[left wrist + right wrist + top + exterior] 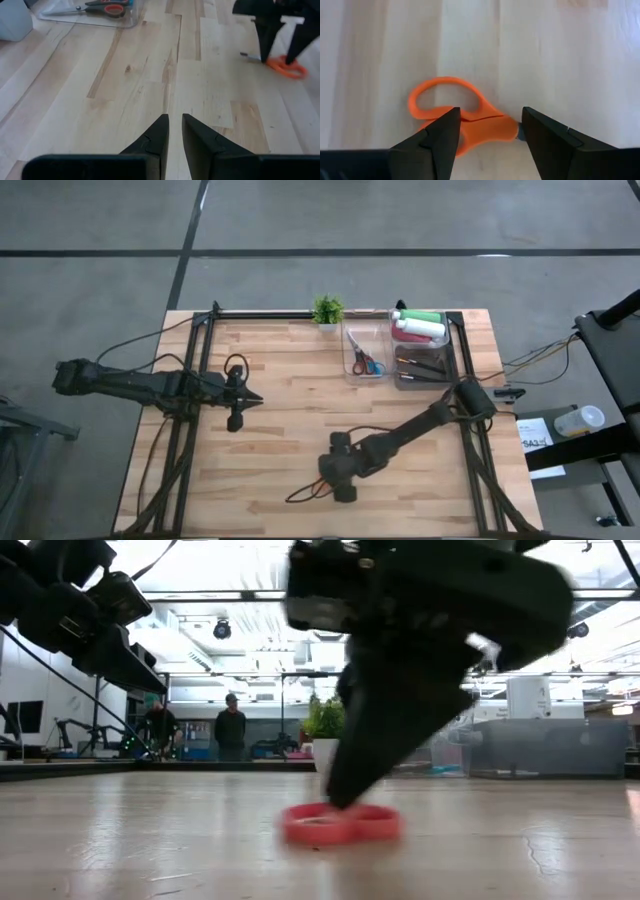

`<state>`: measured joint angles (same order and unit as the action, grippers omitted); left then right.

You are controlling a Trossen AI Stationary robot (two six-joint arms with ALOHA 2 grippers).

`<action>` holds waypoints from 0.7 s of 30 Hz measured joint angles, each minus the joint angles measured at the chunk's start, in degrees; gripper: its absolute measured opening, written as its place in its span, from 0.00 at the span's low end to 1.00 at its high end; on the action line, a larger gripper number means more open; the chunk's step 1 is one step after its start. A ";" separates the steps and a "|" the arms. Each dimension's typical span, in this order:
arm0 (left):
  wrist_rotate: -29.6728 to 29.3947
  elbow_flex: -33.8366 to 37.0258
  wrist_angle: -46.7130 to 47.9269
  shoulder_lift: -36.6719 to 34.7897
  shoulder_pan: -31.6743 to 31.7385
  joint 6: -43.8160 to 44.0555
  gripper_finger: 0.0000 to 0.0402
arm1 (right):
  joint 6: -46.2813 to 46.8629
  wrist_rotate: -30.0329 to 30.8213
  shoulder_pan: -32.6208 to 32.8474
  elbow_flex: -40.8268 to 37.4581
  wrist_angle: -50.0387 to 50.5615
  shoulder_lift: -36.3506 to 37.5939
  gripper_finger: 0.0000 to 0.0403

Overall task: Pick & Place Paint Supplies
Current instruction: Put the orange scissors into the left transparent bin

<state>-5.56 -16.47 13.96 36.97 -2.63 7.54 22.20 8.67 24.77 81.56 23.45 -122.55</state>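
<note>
Pale plank surface (290, 430) seen from above carries stocked clear bins (420, 350) at upper right, while lower centre the right gripper (322, 485), in its wrist view spread astride orange-handled plastic scissors (465, 122), readies a grasp; left gripper (175, 131) idles nearly closed.

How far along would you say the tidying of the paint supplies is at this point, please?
Mostly done: the squeeze bottles lie in a clear bin, the brushes in the dark bin, and one pair of scissors in the clear tray. In hand: the right gripper, open, straddles the orange scissors on the table. Left: grasping and binning them. The left gripper waits.
</note>
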 joint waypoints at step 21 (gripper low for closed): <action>-0.02 0.00 0.11 0.00 0.00 0.00 0.15 | 0.34 0.70 0.11 -0.15 27.90 3.35 0.52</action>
<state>-5.58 -16.47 14.08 36.97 -2.63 7.54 22.54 9.37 24.88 81.41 51.35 -119.20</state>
